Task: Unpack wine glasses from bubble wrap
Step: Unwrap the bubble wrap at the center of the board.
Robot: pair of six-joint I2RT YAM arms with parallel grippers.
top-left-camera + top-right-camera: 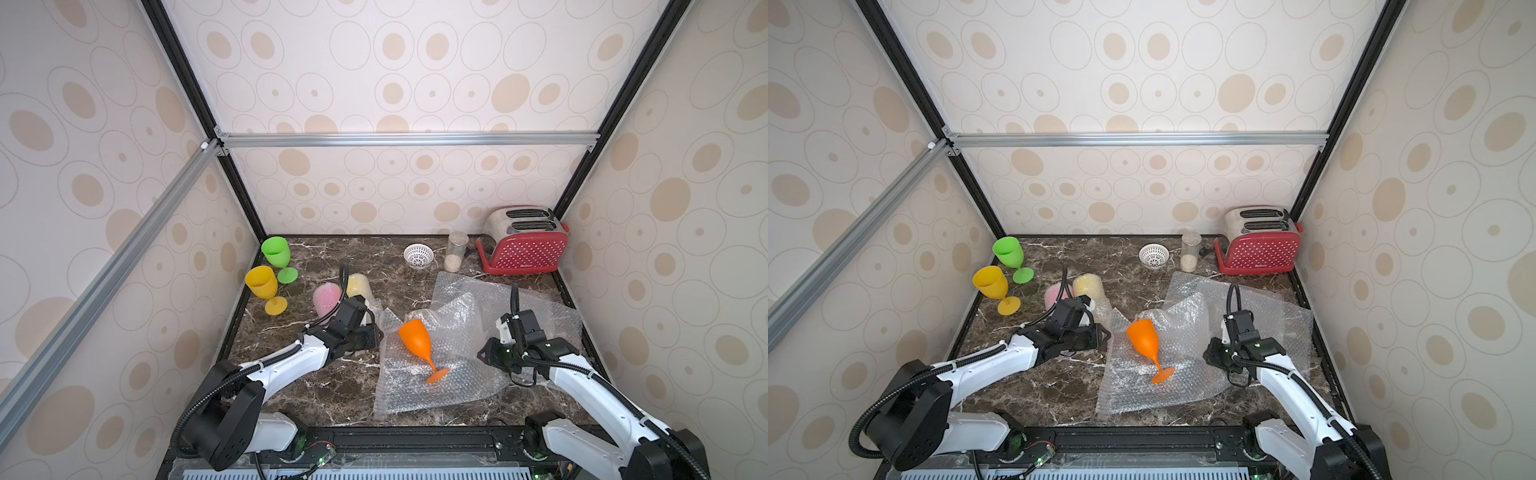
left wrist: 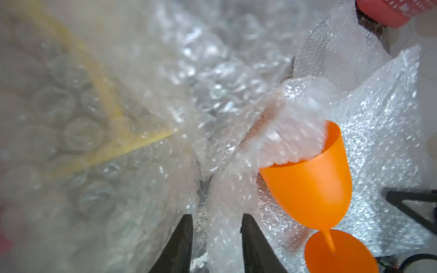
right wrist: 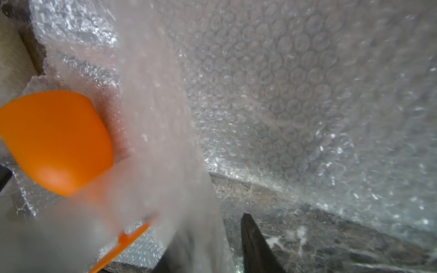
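An orange wine glass lies tilted, bare, on a flat crinkled sheet of bubble wrap in mid-table. My left gripper is at the sheet's left edge, open, with a loose fold of wrap between its jaws. My right gripper is at the sheet's right edge, open, with wrap draped over one finger. A green glass and a yellow glass stand upright at the far left. Behind the left arm lie a pink wrapped glass and a yellow wrapped glass.
A second loose sheet of wrap lies behind the right arm. At the back stand a red toaster, a clear jar and a small white perforated bowl. Walls close in both sides.
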